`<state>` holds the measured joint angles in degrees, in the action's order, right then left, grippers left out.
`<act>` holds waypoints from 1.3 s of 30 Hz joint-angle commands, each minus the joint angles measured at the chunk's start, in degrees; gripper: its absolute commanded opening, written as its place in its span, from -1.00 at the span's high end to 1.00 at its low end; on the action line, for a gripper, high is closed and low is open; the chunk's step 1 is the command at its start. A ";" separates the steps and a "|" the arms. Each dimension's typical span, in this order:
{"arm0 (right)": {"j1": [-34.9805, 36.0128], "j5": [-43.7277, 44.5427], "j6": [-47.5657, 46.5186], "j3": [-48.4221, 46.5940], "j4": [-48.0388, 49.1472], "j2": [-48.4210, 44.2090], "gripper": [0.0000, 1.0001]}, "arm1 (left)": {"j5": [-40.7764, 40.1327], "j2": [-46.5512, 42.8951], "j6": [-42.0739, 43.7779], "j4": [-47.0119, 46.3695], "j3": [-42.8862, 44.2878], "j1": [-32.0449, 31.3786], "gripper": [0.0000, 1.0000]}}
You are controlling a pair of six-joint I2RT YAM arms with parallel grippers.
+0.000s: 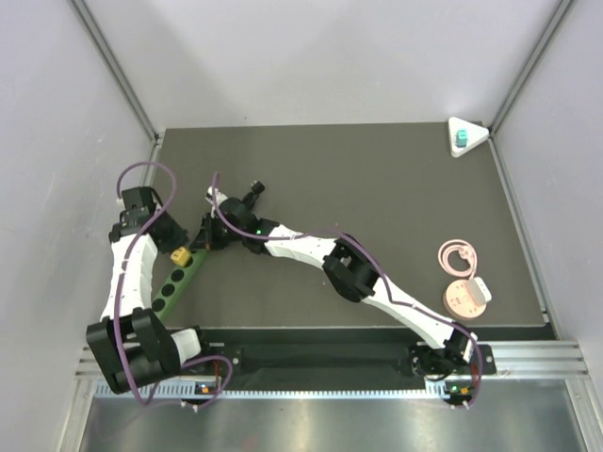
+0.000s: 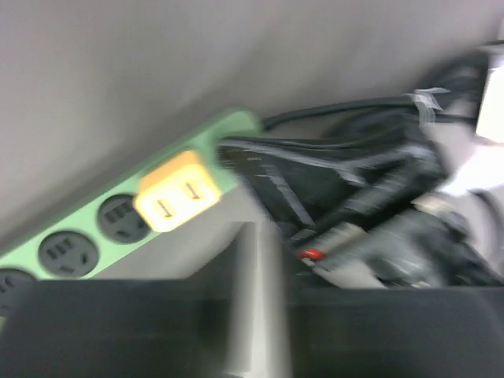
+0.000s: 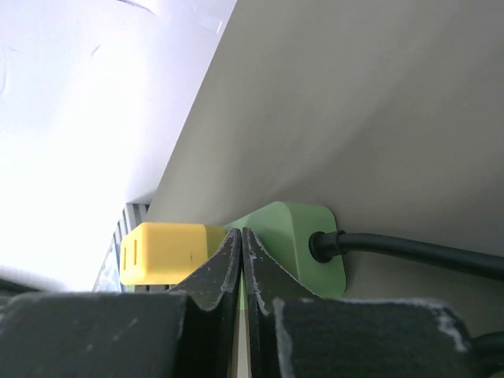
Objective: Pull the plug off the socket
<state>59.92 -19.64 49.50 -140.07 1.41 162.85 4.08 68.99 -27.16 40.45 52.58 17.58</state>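
The teal plug (image 1: 462,140) sits on the white triangular socket (image 1: 475,129) at the far right corner of the table, far from both grippers. My right gripper (image 3: 240,236) is shut and empty. Its tips rest at the cable end of a green power strip (image 3: 295,236), beside a yellow cube plug (image 3: 161,252). In the top view the right gripper (image 1: 215,229) reaches across to the left. My left gripper (image 1: 172,241) hovers by the same strip. Its wrist view is blurred, so its jaws cannot be read.
The green power strip (image 1: 174,280) lies at the left with the yellow cube (image 1: 177,254) plugged in and a black cable (image 3: 409,250) leaving its end. A round pink disc (image 1: 464,297), a small white cube (image 1: 480,285) and a pink cord loop (image 1: 458,255) lie at the right.
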 commanded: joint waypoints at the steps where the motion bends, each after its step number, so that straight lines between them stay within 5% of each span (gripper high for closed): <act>1: 1.07 9.97 -6.16 5.33 -22.76 11.26 1.00 | 6.12 -1.67 -1.14 -2.48 3.93 -0.62 1.00; 8: 0.81 10.41 -8.18 9.02 -21.19 9.86 1.00 | 5.42 -0.61 -0.97 -2.22 4.55 -0.62 1.00; 13: 0.37 8.83 -9.15 10.60 -19.87 9.25 1.00 | -5.98 -1.58 1.32 0.95 6.31 -0.62 0.92; 16: 0.37 9.00 -9.50 12.18 -18.55 8.10 1.00 | -9.69 -1.23 2.11 2.70 6.05 -0.53 -0.01; 20: 0.46 8.74 -9.42 12.19 -18.29 8.10 1.00 | -9.70 0.00 0.79 3.24 5.08 -0.36 -0.45; 21: 0.29 8.65 -9.42 12.19 -18.28 8.02 1.00 | -9.79 0.87 0.36 3.24 4.82 -0.36 -0.69; 39: 0.37 8.83 -10.30 13.95 -17.40 6.96 1.00 | -8.73 11.69 -1.58 -3.53 1.13 -0.10 -0.44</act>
<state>60.16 -18.57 45.95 -133.12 8.05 160.29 -3.95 80.12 -28.29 39.94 54.54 17.10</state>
